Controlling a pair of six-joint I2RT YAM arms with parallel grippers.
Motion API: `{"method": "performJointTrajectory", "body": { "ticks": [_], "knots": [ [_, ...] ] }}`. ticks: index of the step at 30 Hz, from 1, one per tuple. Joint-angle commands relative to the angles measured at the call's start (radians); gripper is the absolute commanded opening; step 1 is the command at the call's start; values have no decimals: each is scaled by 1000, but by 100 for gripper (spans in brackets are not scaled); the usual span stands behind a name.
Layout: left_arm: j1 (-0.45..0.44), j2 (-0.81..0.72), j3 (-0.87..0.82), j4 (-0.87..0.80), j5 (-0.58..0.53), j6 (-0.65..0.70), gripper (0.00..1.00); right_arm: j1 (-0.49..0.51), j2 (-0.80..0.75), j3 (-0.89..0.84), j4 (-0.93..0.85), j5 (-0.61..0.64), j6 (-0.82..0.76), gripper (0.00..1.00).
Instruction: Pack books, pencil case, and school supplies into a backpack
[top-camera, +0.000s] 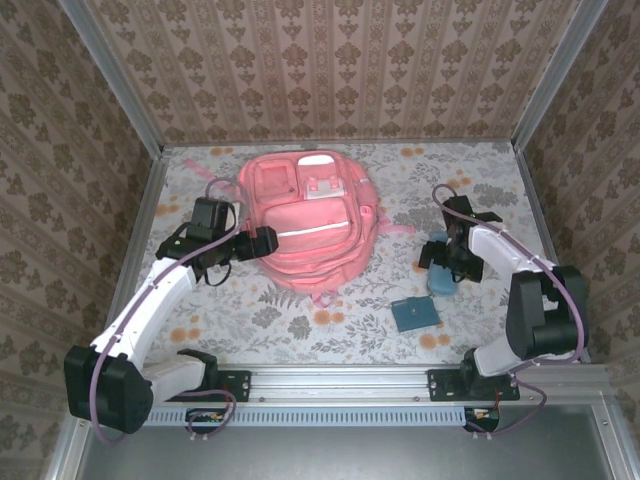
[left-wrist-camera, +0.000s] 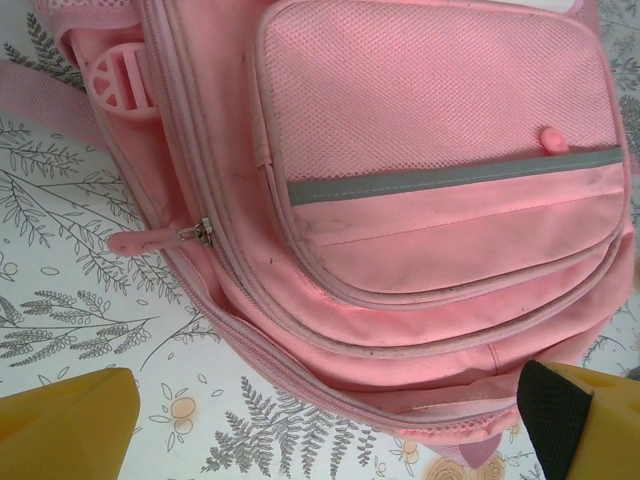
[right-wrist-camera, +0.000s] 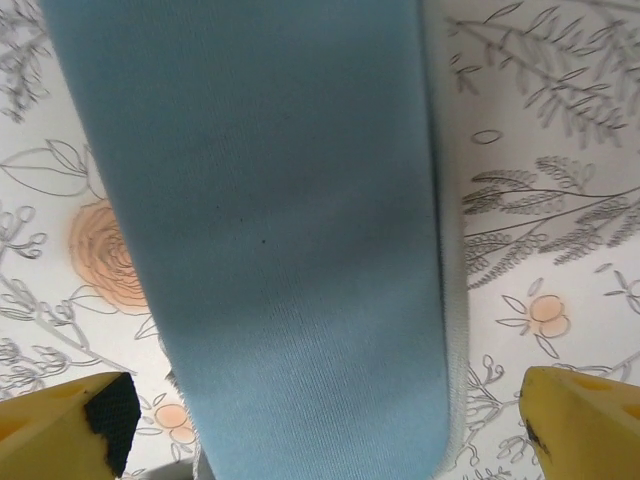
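The salmon-pink backpack (top-camera: 305, 225) lies flat in the middle of the table, its front pockets facing up. My left gripper (top-camera: 262, 243) hovers at its left side, open; in the left wrist view the yellow fingers (left-wrist-camera: 60, 425) stand wide apart over the backpack's (left-wrist-camera: 420, 200) lower edge, holding nothing. The light blue pencil case (top-camera: 441, 280) lies to the right, under my right gripper (top-camera: 443, 262). Seen from the right wrist, the pencil case (right-wrist-camera: 280, 220) runs between the open fingers (right-wrist-camera: 590, 425), with a gap on each side. One of the books, small and teal (top-camera: 414, 314), lies near the front.
A zipper pull (left-wrist-camera: 200, 230) sits on the backpack's side seam, and a pink strap end (top-camera: 322, 297) pokes out below it. Metal frame posts and patterned walls close in the floral table (top-camera: 300, 320) on three sides.
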Motion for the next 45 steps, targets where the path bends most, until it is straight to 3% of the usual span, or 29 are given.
{"method": "performJointTrajectory", "body": {
  "ticks": [1, 9, 15, 18, 22, 25, 31, 37, 45],
  "knots": [
    [-8, 5, 35, -9, 10, 27, 100, 4, 51, -2, 4, -28, -38, 100],
    [-14, 11, 41, -13, 8, 35, 100, 4, 92, -16, 38, -53, -36, 94],
    [-29, 23, 61, -18, 6, 49, 100, 4, 90, -15, 51, -47, -28, 70],
    [-49, 35, 79, -25, 2, 72, 100, 5, 45, -15, 50, -37, -17, 64],
    [-113, 69, 108, -9, 3, 148, 100, 4, -36, -10, 40, -55, 2, 63],
    [-217, 133, 153, -9, -21, 257, 99, 4, -96, -11, 58, -124, 23, 62],
    [-362, 318, 296, -75, -122, 520, 88, 8, -171, -5, 56, -200, 47, 62],
    [-374, 452, 392, -131, -139, 717, 83, 21, -218, -20, 57, -236, 62, 63],
    [-350, 620, 497, -215, -195, 820, 86, 59, -243, -19, 76, -249, 99, 62]
  ]
}}
